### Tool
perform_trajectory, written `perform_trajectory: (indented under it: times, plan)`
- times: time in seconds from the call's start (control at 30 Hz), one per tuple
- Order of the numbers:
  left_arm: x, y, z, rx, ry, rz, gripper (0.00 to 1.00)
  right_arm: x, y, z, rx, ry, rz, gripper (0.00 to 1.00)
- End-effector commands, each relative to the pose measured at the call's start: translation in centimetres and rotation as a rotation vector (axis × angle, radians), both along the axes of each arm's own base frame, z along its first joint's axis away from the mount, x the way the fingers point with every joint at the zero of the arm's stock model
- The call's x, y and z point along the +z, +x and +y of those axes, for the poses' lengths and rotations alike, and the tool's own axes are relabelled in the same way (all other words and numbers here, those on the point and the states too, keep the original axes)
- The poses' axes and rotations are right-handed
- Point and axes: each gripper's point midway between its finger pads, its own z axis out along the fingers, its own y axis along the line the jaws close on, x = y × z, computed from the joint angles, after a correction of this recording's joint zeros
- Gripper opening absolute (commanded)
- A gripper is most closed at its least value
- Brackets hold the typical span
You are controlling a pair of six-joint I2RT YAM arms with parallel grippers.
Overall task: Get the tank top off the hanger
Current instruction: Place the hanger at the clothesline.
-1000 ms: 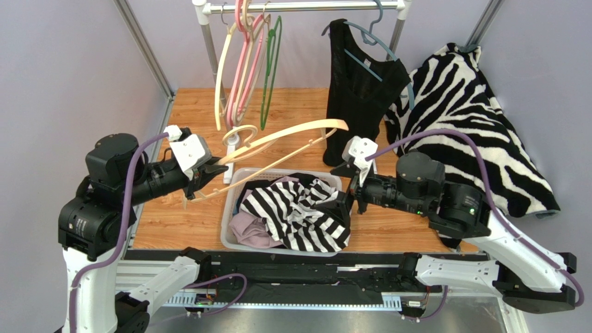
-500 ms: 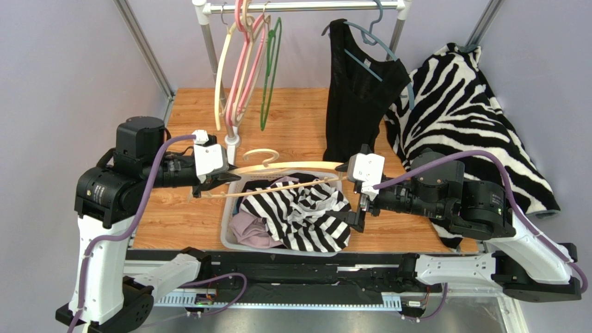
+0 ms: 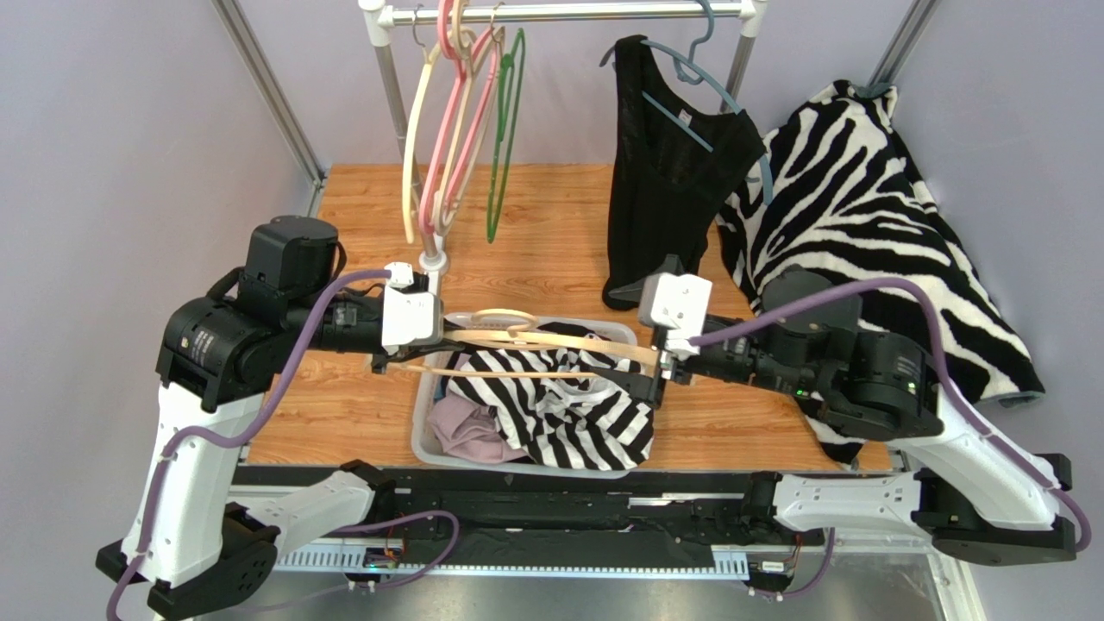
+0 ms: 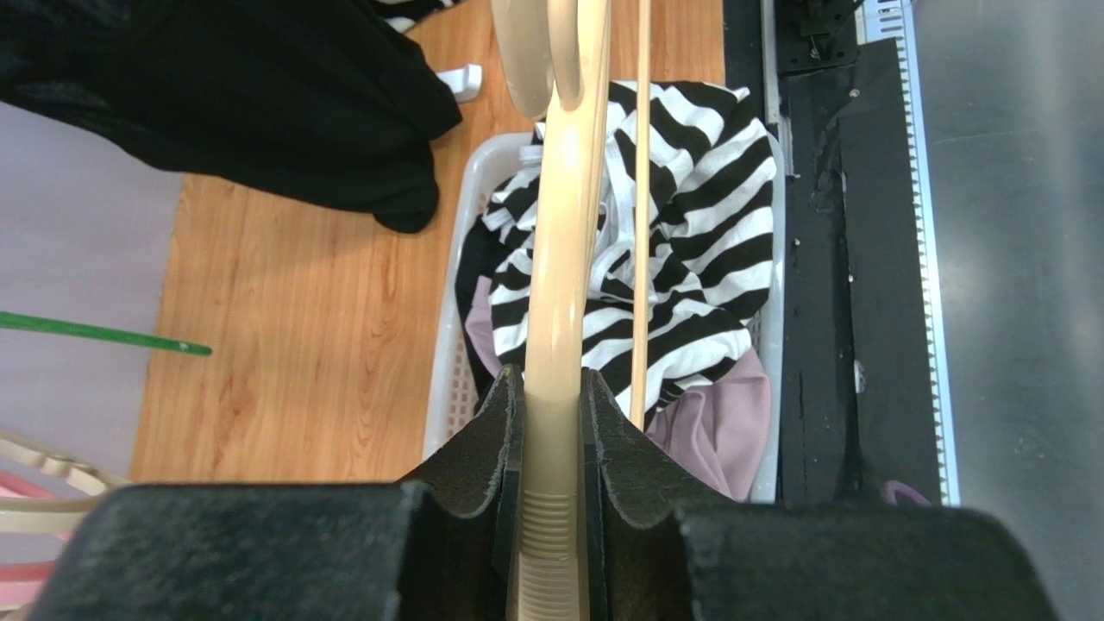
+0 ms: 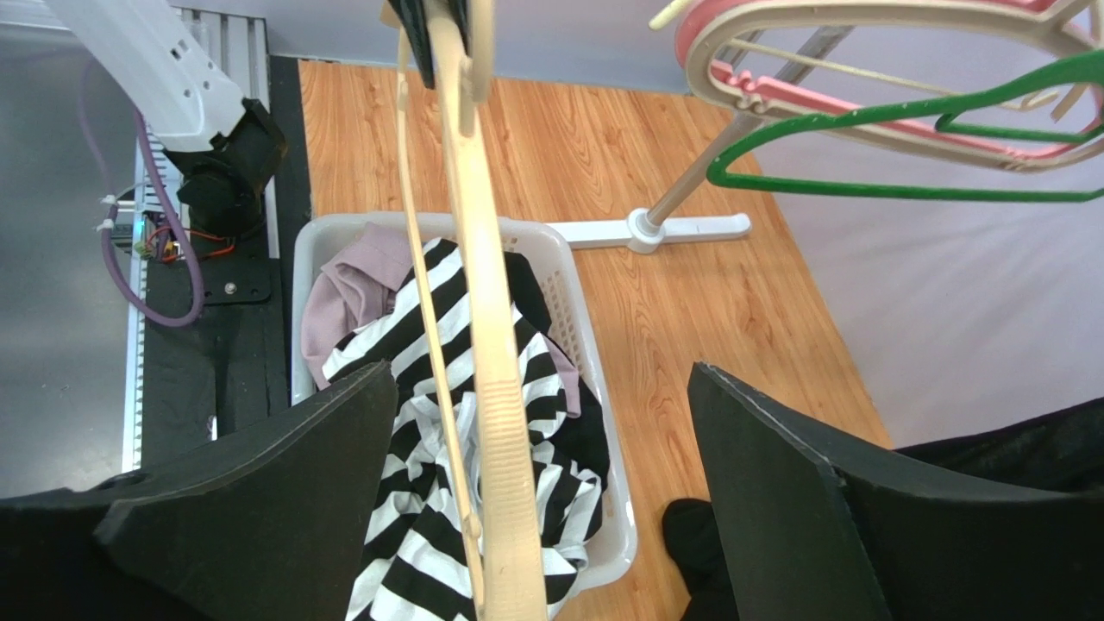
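Cream hanger [image 3: 557,340], stiff, light: left gripper [image 4: 551,427] clamped on one end, right gripper [image 5: 538,388] spread astride the other. Striped tank top [image 3: 583,414] limp in basket [image 3: 423,421]; pinch a fold.

cream hanger [image 3: 557,340] barring the basket [image 3: 424,427] mouth, open tabletop [image 3: 344,421] to its left, hanging hangers [image 3: 454,130] behind

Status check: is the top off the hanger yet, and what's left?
Done, it seems: the cream hanger is bare, and the striped top lies in the basket beneath it. In hand: the left end effector is clamped on one end of the hanger; the right end effector is open, straddling the other end. Left: probably just putting the hanger away.
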Motion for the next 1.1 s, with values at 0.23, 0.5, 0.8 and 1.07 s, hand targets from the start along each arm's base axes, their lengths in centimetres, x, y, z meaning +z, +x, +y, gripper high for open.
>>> perform_trajectory:
  times: [0.23, 0.5, 0.8, 1.07]
  plan:
    - [-1.6, -6.1, 2.5, -0.068, 0.08, 0.15, 0.02, -3.5, 0.0, 3.7, 0.033, -0.046, 0.192, 0.72]
    - [-1.2, -5.1, 2.9, -0.01, 0.056, 0.039, 0.01, -2.6, -0.8, 1.9, 0.026, -0.012, 0.217, 0.0]
    - [1.7, -2.7, 2.3, 0.109, -0.049, -0.032, 0.86, -0.5, -2.2, -0.2, 0.038, 0.045, 0.24, 0.0]
    - [5.7, -1.2, 3.1, 0.251, -0.142, -0.125, 0.97, 1.1, -1.2, -2.4, -0.08, 0.087, 0.248, 0.0]
